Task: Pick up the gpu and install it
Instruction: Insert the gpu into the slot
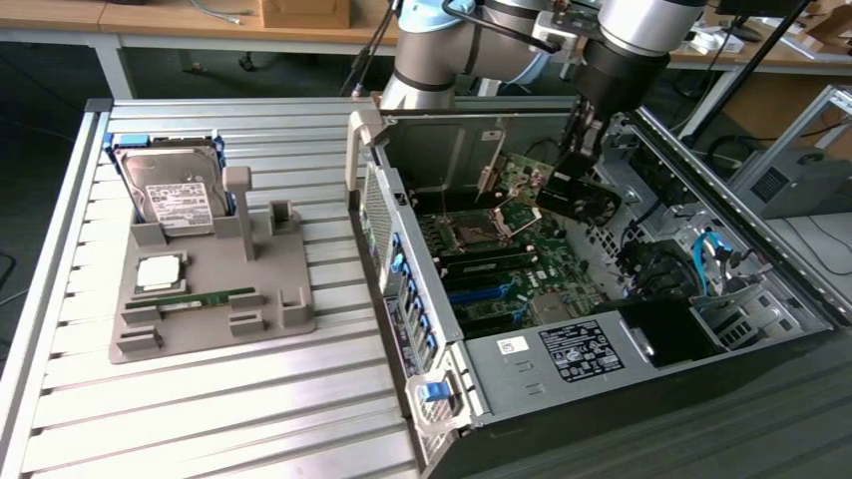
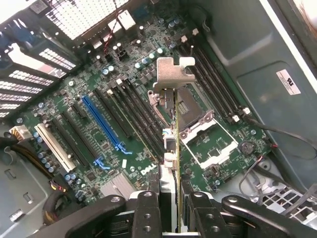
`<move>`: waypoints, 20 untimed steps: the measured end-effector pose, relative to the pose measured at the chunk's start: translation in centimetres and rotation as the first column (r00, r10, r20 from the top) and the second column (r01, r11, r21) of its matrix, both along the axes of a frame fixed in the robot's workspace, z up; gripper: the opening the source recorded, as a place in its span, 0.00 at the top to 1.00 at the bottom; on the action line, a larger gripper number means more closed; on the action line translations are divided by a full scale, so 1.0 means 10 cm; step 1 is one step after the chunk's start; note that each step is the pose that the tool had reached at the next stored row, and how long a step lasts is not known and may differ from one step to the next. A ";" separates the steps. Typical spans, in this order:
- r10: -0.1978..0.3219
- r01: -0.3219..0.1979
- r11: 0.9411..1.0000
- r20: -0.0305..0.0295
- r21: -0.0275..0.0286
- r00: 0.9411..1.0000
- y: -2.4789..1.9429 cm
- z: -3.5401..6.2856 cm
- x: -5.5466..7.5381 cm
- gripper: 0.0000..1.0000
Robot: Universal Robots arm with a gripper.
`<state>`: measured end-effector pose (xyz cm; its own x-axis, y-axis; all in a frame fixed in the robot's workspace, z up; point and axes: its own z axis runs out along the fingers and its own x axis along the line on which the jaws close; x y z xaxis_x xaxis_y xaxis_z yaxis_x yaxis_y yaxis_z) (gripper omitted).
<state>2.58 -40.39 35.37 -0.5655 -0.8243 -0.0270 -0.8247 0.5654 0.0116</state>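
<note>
Pick-up done, install step in hand. Your tool (image 1: pixel 584 165) is part-closed, clamped on the gpu (image 1: pixel 577 197), which hangs edge-down inside the open case (image 1: pixel 526 369), toward its far end, apparently clear of the motherboard (image 2: pixel 74 106). Judgement: seating calls for lining the card's edge over the blue slot (image 2: pixel 103 123), square and unforced.
</note>
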 end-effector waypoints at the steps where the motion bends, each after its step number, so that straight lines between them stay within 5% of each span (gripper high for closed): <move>1: 0.009 -0.009 1.000 0.000 0.000 1.000 0.000 0.000 0.00 0.73; 17: 0.103 -0.103 0.995 0.000 0.000 0.995 0.000 0.000 0.00 0.73; 20: 0.188 -0.188 0.982 0.000 0.000 0.982 0.000 -0.001 0.00 0.73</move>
